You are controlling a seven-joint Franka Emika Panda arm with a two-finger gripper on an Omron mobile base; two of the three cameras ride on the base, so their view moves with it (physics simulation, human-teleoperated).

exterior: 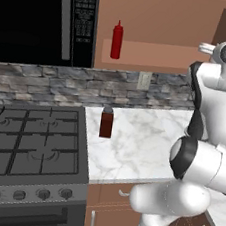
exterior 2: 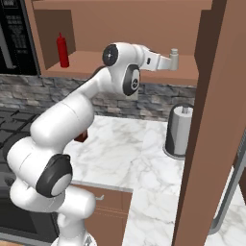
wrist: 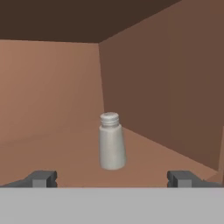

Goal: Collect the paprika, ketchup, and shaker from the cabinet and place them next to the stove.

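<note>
No readable text, label, brand, number or sign anywhere. Keypad on the microwave [exterior: 83,18] at the upper left of the left base view: rows of small pale marks, too blurred to read. Small display above that keypad, likewise illegible. Ketchup [exterior: 117,40] on the cabinet [exterior: 158,53] shelf, plain red, without label. Paprika [exterior: 106,123] on the counter beside the stove [exterior: 27,144], unlabelled. Shaker [wrist: 111,141], plain.

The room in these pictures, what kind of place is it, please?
Most likely a home kitchen, computer-rendered: a gas stove with knobs, a black microwave above it, and a marble counter under a wooden cabinet holding ketchup.
</note>
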